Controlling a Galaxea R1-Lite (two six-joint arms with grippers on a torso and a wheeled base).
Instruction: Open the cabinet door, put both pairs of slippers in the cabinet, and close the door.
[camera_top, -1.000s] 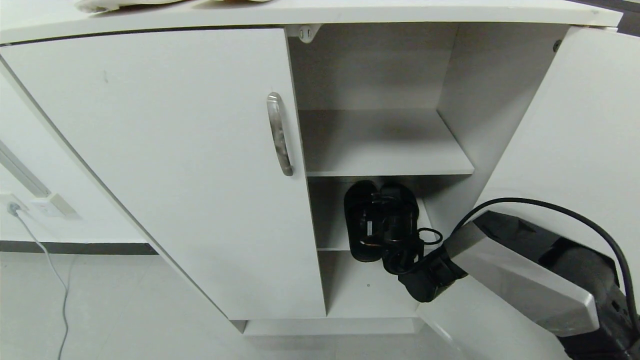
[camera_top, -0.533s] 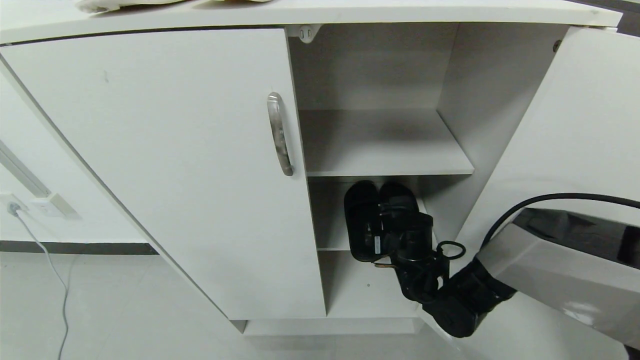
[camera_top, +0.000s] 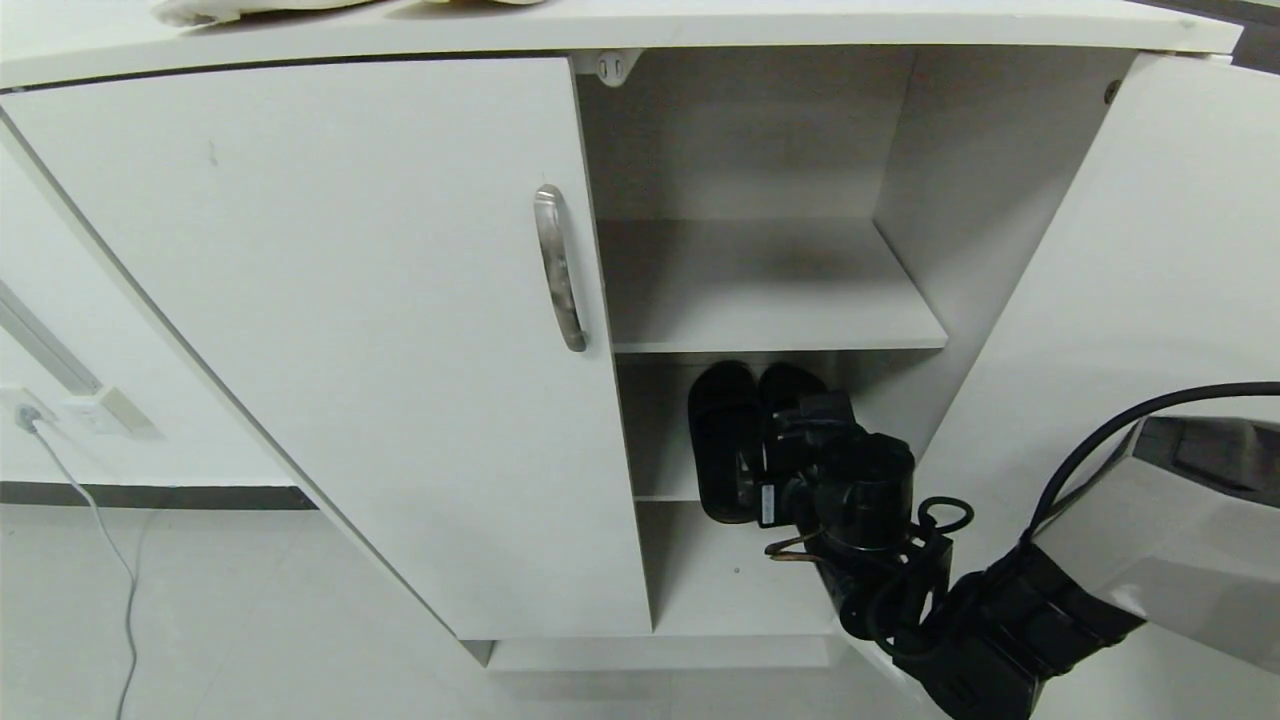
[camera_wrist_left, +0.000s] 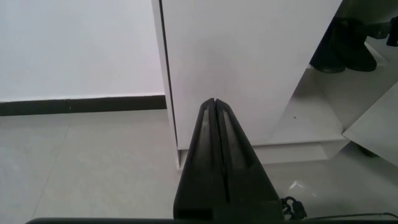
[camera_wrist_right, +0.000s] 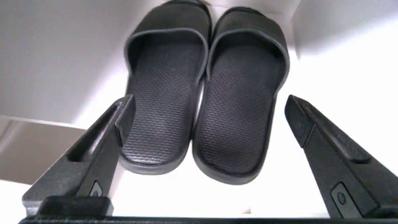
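The black slippers sit side by side on the middle shelf, toes to the far wall, just past the right gripper, which is wide open and holds nothing (the left gripper, pinched shut, is well off to the left).

The head camera looks forward and down at the cabinet front, the left wrist camera faces its base from low by the floor, and the right wrist camera sits close before the black slippers, shared with the head view.
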